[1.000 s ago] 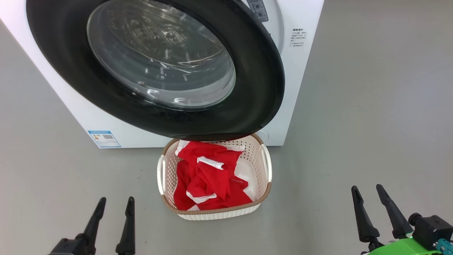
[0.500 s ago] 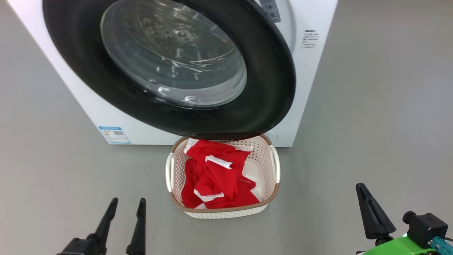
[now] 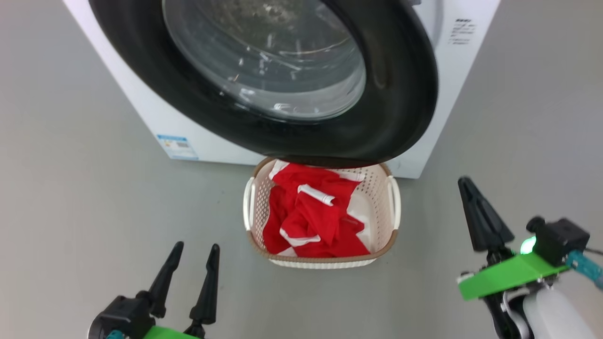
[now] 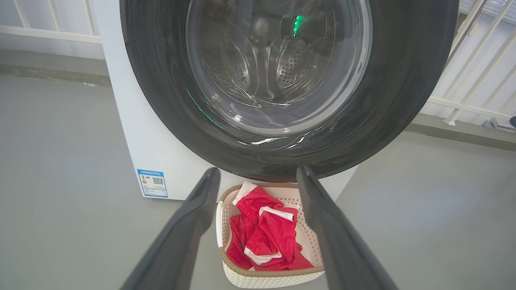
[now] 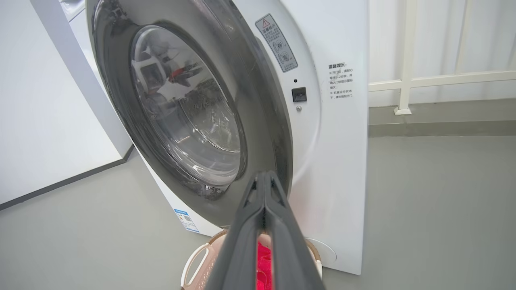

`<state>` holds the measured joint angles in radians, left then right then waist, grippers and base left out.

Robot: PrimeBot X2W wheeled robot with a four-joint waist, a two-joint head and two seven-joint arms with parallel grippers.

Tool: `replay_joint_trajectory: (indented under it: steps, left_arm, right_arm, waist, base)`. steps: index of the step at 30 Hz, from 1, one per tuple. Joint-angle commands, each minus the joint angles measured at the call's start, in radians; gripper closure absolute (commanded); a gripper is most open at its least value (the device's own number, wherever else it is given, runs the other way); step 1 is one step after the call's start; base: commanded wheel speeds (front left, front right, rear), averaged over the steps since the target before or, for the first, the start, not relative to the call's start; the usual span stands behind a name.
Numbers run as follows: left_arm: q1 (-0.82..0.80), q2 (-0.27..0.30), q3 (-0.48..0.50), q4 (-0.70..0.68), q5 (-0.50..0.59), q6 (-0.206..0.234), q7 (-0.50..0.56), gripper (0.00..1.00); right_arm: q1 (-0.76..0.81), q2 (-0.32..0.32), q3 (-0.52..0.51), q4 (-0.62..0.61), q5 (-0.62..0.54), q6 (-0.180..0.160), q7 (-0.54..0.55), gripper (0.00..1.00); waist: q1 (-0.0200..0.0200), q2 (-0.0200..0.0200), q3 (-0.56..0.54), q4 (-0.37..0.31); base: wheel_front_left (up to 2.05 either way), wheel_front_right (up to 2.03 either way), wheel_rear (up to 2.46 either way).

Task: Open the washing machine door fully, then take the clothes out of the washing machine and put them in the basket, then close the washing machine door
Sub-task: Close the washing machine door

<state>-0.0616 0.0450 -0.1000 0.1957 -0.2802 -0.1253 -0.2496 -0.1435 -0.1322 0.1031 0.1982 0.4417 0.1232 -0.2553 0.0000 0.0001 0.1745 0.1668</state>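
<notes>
The red clothes [image 3: 315, 221] lie heaped in the basket [image 3: 393, 202], which sits on the floor at the middle of the head view. Its far rim is tucked under the lower edge of the washing machine door [image 3: 400, 94] at 12 o'clock. By my judgement only the closing is left to do.

The door stands ajar. In the right wrist view its free edge is off the white front of the washing machine [image 3: 452, 70], and the latch socket [image 5: 298, 94] is exposed at about 1 o'clock.

The right tool [image 3: 467, 188], at 4 o'clock in the head view, has its fingers pressed together on nothing, a fit shape for pushing. The left tool [image 3: 197, 247], at 7 o'clock, is spread wide and empty, apart from the basket.

To close well, I would set the shut tips on the black rim at the door's 3 o'clock side, not on the glass bowl. Then push squarely until the latch seats. The door seems to pass above the basket, but watch that rim anyway.
</notes>
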Motion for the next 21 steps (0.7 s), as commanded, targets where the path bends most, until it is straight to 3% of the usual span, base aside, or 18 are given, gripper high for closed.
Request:
replay_joint_trajectory:
  steps: [1,21]
  left_arm:
    - [-0.03,0.005,0.025,-0.029,-0.011,-0.003,-0.012,0.0]
    - [-0.163,0.005,-0.099,-0.075,-0.107,0.054,-0.012,0.0]
  right_arm:
    - [-0.039,-0.014,0.023,-0.02,0.016,0.008,-0.006,1.0]
    - [-0.323,-0.079,0.028,0.008,0.024,0.008,-0.006,1.0]
  waist:
    - [0.0,-0.0001,0.036,0.033]
    - [0.0,-0.0001,0.255,0.133]
  base:
    - [0.0,0.0,0.0]
    - [0.0,0.0,0.0]
